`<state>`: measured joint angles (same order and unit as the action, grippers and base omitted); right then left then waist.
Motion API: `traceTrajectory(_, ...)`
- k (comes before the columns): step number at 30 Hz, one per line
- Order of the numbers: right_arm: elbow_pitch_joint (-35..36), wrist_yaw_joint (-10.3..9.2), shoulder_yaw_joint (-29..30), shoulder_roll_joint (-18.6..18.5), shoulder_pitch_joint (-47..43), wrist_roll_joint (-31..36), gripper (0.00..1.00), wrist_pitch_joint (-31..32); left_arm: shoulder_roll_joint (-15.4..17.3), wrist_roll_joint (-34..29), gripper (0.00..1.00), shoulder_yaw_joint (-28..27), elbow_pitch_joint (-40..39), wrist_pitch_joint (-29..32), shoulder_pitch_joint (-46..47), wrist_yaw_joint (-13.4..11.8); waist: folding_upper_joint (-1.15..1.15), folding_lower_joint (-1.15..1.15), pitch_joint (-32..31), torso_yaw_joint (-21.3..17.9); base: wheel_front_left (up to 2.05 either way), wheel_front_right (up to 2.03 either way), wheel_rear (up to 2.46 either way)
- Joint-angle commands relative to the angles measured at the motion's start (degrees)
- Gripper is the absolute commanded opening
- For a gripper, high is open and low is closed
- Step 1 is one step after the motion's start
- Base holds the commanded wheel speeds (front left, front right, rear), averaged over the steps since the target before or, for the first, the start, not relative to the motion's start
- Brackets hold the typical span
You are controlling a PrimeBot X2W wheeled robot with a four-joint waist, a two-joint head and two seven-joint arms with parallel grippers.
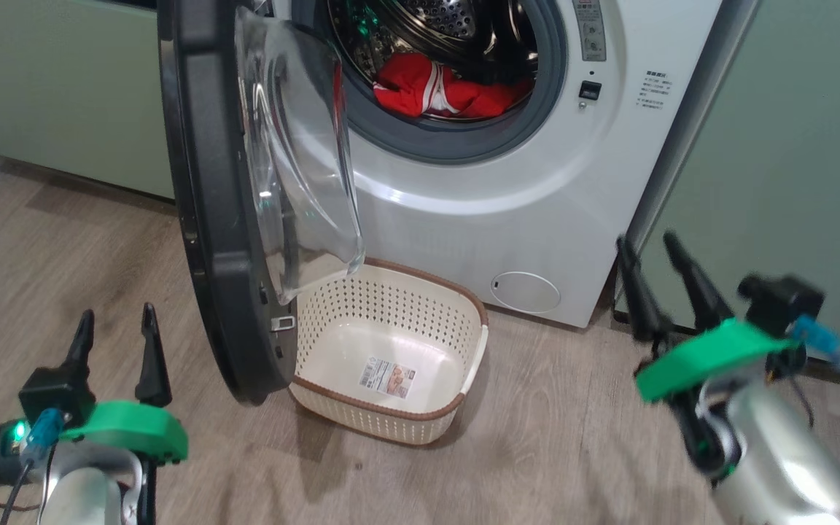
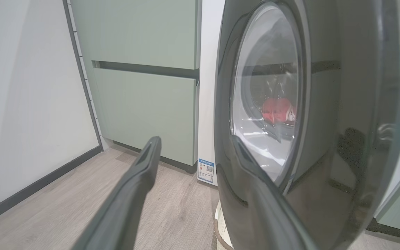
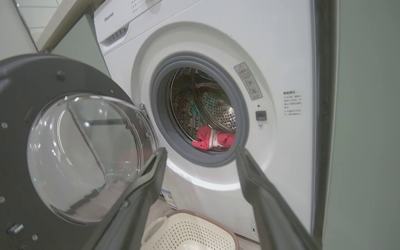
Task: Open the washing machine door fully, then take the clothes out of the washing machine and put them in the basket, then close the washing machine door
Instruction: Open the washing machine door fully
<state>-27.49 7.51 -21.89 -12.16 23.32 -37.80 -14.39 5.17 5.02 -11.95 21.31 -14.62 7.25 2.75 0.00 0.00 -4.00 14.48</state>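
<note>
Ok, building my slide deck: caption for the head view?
Washing machine door open, red clothes inside, basket empty; left gripper and right gripper open.

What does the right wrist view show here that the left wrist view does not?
Right wrist, not left: the drum opening of the washing machine with its grey ring, seen directly, and the inner side of the washing machine door. Left wrist, not right: the door's glossy outer face and a dark skirting board. Both: the door, the red clothes in the drum (through the glass from the left), and each arm's open pincer: right pincer, left pincer.
</note>
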Motion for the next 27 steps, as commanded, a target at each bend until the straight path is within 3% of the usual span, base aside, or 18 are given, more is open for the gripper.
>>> traceTrajectory(1, 3.2, -0.02, 1.5, 1.4, -1.7, 5.5, 1.00, -0.6, 0.8, -1.0, 1.00, -1.8, -1.7, -0.4, 1.8, 0.3, 0.00, 0.00, -0.1, 0.1, 0.00, 0.00, 0.00)
traceTrajectory(10, 4.7, -0.02, 6.2, 4.4, -9.3, 20.8, 1.00, -0.6, 0.2, -1.5, 1.00, -2.0, -1.6, -0.4, 0.8, 0.5, 0.00, 0.00, -0.4, 0.7, 0.00, 0.00, 0.00)
traceTrajectory(25, 4.3, -0.02, 6.8, 5.2, -10.4, 25.5, 1.00, -0.6, -0.1, -1.7, 1.00, -2.6, -1.7, -0.4, 0.6, 0.7, 0.00, 0.00, 0.0, 0.9, 0.00, 0.00, 0.00)
traceTrajectory(26, 4.2, -0.02, 6.9, 5.3, -10.4, 25.6, 1.00, -0.6, -0.2, -1.7, 0.96, -2.6, -1.7, -0.4, 0.6, 0.7, 0.00, 0.00, 0.0, 0.9, 0.00, 0.00, 0.00)
traceTrajectory(27, 4.2, -0.02, 6.9, 5.3, -10.5, 25.6, 1.00, -0.6, -0.2, -1.7, 0.63, -2.7, -1.7, -0.4, 0.6, 0.7, 0.00, 0.00, 0.0, 0.9, 0.00, 0.00, 0.00)
